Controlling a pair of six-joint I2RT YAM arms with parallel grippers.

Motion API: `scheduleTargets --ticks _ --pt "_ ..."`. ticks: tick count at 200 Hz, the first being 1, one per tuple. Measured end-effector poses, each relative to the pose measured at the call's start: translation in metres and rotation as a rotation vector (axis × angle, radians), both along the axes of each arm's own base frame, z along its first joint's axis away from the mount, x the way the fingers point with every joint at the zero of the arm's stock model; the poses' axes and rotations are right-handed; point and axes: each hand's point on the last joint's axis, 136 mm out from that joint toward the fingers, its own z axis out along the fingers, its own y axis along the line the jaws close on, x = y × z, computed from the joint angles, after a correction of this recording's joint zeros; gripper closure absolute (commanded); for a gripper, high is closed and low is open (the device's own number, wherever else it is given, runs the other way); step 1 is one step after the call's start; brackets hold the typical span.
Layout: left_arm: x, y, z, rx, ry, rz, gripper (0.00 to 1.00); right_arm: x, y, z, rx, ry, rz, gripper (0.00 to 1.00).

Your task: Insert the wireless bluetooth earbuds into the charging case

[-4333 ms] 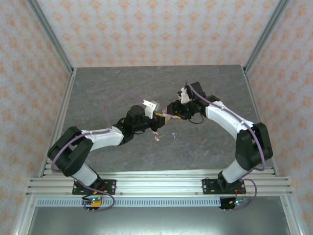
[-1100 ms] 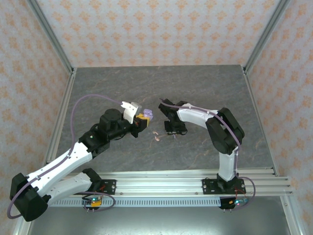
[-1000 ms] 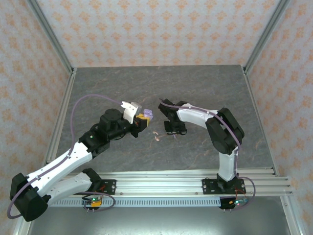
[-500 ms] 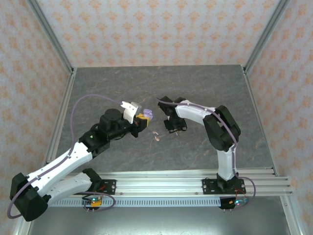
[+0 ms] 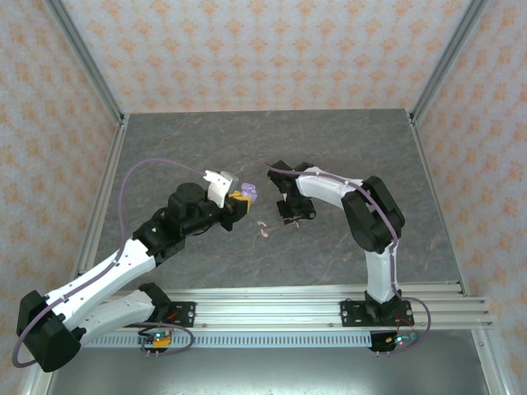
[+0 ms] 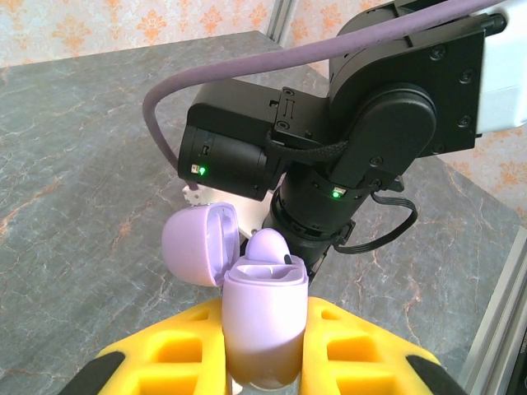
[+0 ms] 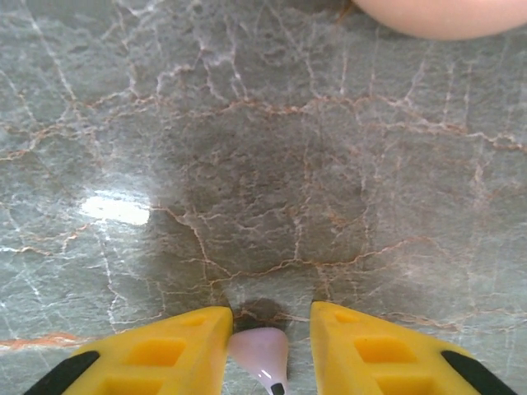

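Earbud (image 7: pixel 258 352) partly beyond the bottom edge

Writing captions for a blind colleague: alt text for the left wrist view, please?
An open lilac charging case, a lilac earbud poking from it, is gripped between the left gripper's yellow fingers. The right arm's black wrist looms just behind, above the grey marble table.

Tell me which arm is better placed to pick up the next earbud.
Right. The right fingers stand apart around a bud on the table. The left fingers are shut on the open case, so that arm is busy.
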Motion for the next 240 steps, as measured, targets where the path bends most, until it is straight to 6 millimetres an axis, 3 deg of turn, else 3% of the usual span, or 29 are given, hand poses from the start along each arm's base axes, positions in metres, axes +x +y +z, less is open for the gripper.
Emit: scheduleTargets --ticks 191,216,240 --pt "0.001 -0.001 -0.001 -0.016 0.012 0.009 0.82 0.000 0.000 0.002 0.052 -0.002 -0.069 0.77" --pt "0.007 -0.003 -0.012 -0.018 0.034 0.024 0.82 0.000 0.000 0.002 0.057 -0.008 -0.076 0.77" --pt "0.011 -0.004 -0.035 -0.006 0.076 0.041 0.82 0.000 0.000 0.002 0.064 -0.018 -0.084 0.77"
